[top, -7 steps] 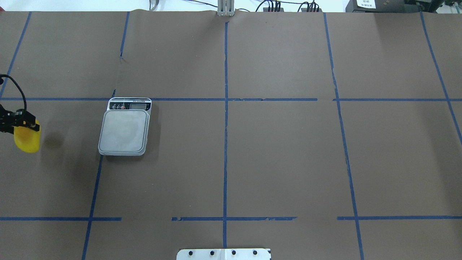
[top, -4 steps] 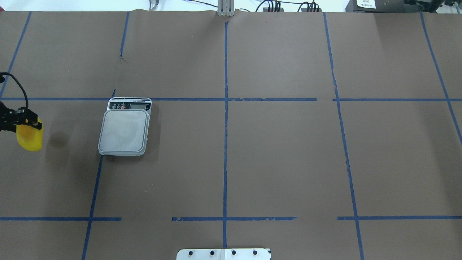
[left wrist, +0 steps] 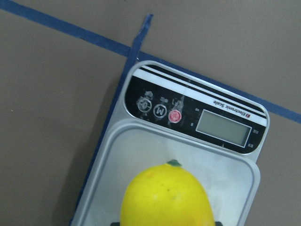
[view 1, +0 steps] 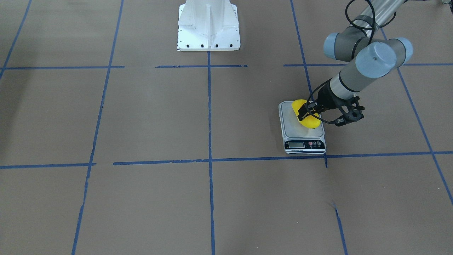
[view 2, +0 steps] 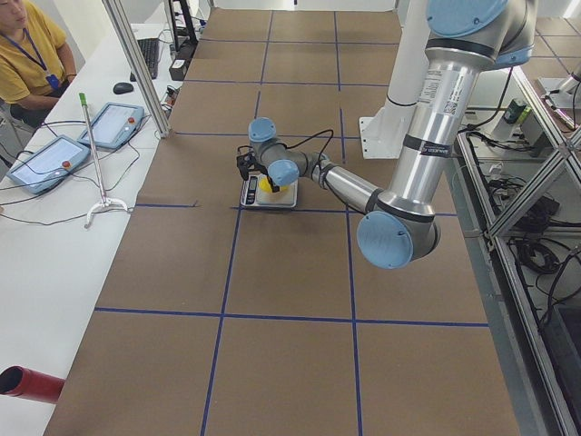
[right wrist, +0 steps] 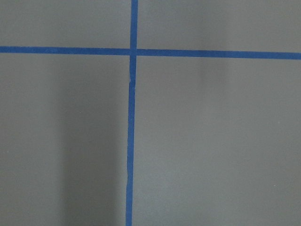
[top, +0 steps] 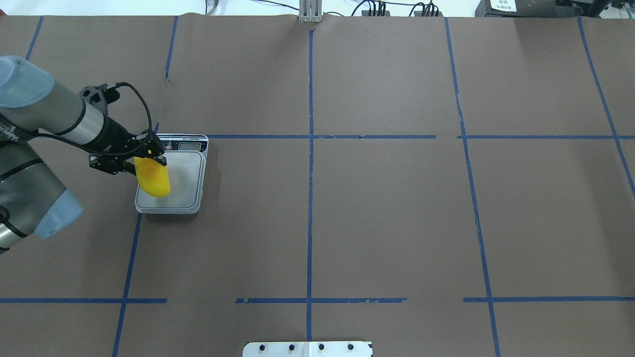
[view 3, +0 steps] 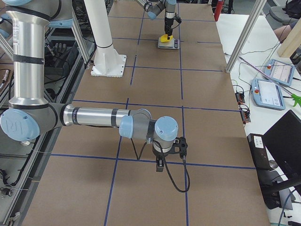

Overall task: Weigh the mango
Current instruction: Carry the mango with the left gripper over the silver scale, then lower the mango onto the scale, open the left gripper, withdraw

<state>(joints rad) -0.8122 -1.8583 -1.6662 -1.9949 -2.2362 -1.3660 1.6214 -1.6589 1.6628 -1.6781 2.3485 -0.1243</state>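
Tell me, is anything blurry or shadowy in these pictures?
Left wrist view: the mango fills the bottom edge and looks slightly soft, while lettering on the scale is readable. Right wrist view: faint vertical shadow bands on the brown paper.

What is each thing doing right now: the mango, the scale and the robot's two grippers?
mango: held over the scale's platform; touching it or not, cannot tell.
scale: flat on the table, its screen blank.
left gripper: shut on the mango.
right gripper: over bare table, far from the scale; open or shut, cannot tell.
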